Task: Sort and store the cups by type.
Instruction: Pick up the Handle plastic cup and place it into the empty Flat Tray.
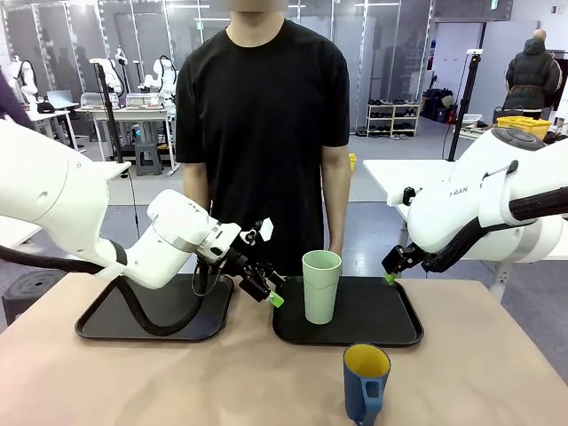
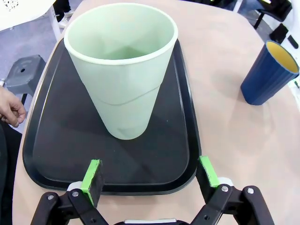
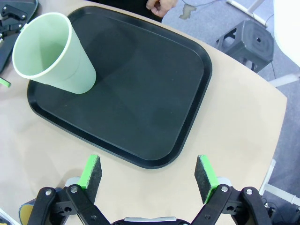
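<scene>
On the right-hand black tray (image 1: 390,324), toward its left edge, the tumbler (image 1: 321,286) stands upright. It is pale green, smooth and handleless, tapers to a narrower base, and is empty inside. The mug (image 1: 366,382) stands on the bare tan table (image 1: 222,382), nearer the robot than that tray and apart from it. It is shorter, dark blue with a ribbed outside and a yellow inside, and its handle faces the front camera.

The left gripper (image 1: 266,288) sits low between the two trays, just beside the right tray's left edge. Its jaws are spread wide toward the tumbler, with nothing between the green pads. The right gripper (image 1: 390,271) hangs by the tray's far right corner, equally wide apart and empty. A second black tray (image 1: 106,319) lies under the left arm.
</scene>
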Robot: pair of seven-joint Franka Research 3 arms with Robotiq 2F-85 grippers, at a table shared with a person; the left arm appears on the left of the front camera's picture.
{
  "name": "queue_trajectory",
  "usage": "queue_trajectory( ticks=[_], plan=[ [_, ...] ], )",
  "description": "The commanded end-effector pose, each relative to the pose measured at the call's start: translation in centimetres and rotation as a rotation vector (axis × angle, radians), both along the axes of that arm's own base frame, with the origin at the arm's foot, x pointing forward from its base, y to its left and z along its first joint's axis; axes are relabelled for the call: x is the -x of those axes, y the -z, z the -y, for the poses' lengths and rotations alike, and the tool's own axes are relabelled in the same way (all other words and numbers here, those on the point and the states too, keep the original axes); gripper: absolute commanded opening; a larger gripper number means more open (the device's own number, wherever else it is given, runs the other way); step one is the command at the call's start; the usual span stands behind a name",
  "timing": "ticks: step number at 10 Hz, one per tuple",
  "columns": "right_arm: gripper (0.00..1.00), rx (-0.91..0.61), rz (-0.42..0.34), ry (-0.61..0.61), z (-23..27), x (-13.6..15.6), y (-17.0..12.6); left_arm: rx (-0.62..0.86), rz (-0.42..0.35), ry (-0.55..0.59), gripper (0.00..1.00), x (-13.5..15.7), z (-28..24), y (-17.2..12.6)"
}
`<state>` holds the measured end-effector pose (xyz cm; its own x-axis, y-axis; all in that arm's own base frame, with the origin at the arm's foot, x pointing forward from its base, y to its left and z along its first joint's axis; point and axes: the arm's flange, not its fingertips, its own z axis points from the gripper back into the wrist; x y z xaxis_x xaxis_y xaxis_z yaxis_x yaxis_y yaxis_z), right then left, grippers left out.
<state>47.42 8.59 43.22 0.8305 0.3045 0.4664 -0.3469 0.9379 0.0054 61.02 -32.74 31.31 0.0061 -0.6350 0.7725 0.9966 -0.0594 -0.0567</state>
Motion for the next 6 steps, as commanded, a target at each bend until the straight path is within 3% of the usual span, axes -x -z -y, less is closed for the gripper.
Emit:
queue_trajectory(
  ticks=[1, 2, 4, 6],
  plan=[
    [1.00, -0.007, 0.001, -0.002, 0.2, -0.1, 0.0, -0.015, 0.012, -0.004, 1.00, -0.3, 0.1, 0.0],
    [1.00, -0.007, 0.001, -0.002, 0.2, -0.1, 0.0, 0.000, 0.000, 0.000, 1.00, 0.0, 0.0, 0.0],
    [1.00, -0.007, 0.001, -0.002, 0.2, -0.1, 0.0, 0.065, 0.042, -0.032, 1.00, 3.2, -7.9, -1.5],
    [1.00, -0.007, 0.001, -0.002, 0.2, -0.1, 0.0, -0.096, 0.037, -0.096, 1.00, 7.6, -13.2, -3.7]
  ],
)
